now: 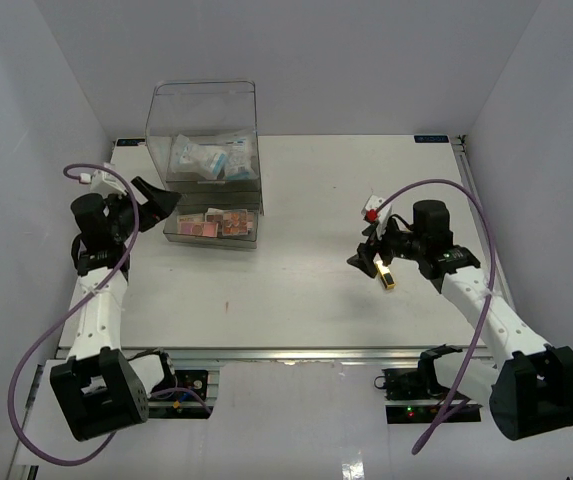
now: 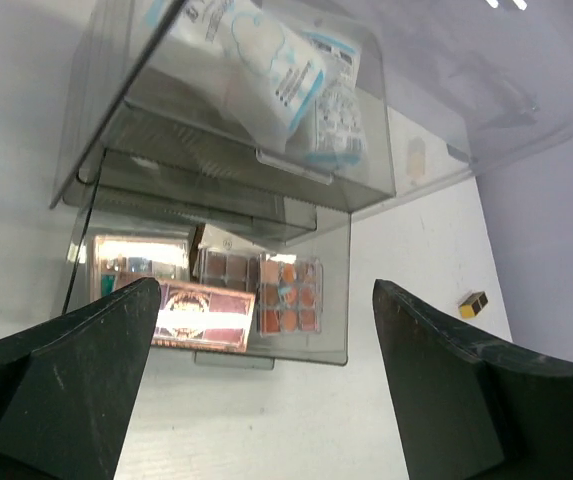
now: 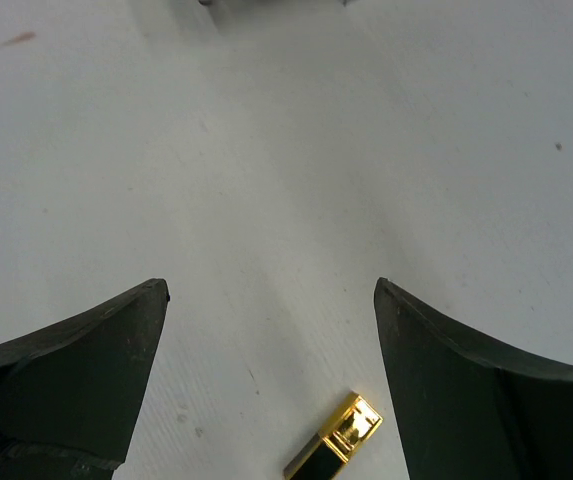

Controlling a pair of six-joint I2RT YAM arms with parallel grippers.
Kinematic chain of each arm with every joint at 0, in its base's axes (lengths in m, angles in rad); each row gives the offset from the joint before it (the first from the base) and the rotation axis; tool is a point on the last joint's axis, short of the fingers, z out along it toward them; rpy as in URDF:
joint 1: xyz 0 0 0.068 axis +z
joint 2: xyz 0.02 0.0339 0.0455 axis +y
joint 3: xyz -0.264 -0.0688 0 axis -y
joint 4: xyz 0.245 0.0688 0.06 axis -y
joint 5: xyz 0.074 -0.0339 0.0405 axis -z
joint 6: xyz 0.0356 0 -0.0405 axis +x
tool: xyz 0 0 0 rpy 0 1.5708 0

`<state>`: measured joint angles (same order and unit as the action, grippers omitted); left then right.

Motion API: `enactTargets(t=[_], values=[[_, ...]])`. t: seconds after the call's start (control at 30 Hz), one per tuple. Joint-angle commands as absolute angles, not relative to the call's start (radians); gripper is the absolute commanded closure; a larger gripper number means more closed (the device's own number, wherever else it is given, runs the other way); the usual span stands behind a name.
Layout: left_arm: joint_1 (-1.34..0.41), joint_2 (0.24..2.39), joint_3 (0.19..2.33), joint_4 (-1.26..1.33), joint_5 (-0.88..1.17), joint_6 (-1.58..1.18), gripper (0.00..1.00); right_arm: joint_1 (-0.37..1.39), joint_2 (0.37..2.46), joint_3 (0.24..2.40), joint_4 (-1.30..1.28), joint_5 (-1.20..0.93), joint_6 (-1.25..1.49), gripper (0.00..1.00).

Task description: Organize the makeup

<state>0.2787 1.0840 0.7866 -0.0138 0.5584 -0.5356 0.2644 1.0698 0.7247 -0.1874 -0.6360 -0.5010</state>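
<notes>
Several pink-brown eyeshadow palettes (image 1: 221, 222) (image 2: 286, 293) lie in the pulled-out lower drawer (image 1: 210, 238) of the clear box. Blue-white packets (image 1: 206, 158) (image 2: 266, 60) fill the compartment above. My left gripper (image 1: 163, 205) (image 2: 266, 287) is open and holds nothing, just left of the drawer and facing it. A short black-gold tube (image 1: 387, 277) (image 3: 334, 447) (image 2: 473, 304) lies on the white table at the right. My right gripper (image 1: 366, 250) (image 3: 271, 286) hangs open and holds nothing. The tube lies on the table below it, near the right finger.
The large clear plastic box (image 1: 202, 110) stands at the back left with its lid raised. Pale walls close in the table (image 1: 296, 290) on the left, back and right. The arm bases and cables sit along the near edge.
</notes>
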Motion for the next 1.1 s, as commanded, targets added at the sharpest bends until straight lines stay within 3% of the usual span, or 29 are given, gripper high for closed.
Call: enactTargets(t=[0.0,0.1,0.2,0.27,0.33,0.53,0.7,0.87,1.07], values=[[0.284,0.93,0.687,-0.092,0.588,-0.496,0.02,0.245,1.125,0.799,-0.324,-0.41,-0.531,0.1],[0.283,0.822,0.623,-0.079,0.61,-0.501,0.02,0.241,1.108,0.775,-0.355,-0.385,-0.568,0.1],[0.281,0.796,0.594,-0.048,0.68,-0.559,0.14,0.238,1.089,0.773,-0.402,-0.441,-0.618,0.1],[0.279,0.825,0.585,-0.039,0.713,-0.588,0.53,0.238,1.083,0.778,-0.408,-0.482,-0.644,0.1],[0.273,0.898,0.569,-0.048,0.714,-0.618,1.0,0.238,1.086,0.791,-0.395,-0.534,-0.639,0.1],[0.212,1.051,0.595,-0.069,0.637,-0.733,1.0,0.236,1.104,0.814,-0.35,-0.574,-0.571,0.1],[-0.016,1.163,0.627,-0.121,0.366,-0.841,1.0,0.222,1.06,0.774,-0.326,-0.569,-0.564,0.1],[-0.06,1.319,0.687,-0.215,0.16,-0.99,1.0,0.204,1.009,0.752,-0.319,-0.595,-0.56,0.1],[-0.072,1.312,0.718,-0.238,0.016,-1.05,1.0,0.192,0.996,0.743,-0.319,-0.617,-0.563,0.1]])
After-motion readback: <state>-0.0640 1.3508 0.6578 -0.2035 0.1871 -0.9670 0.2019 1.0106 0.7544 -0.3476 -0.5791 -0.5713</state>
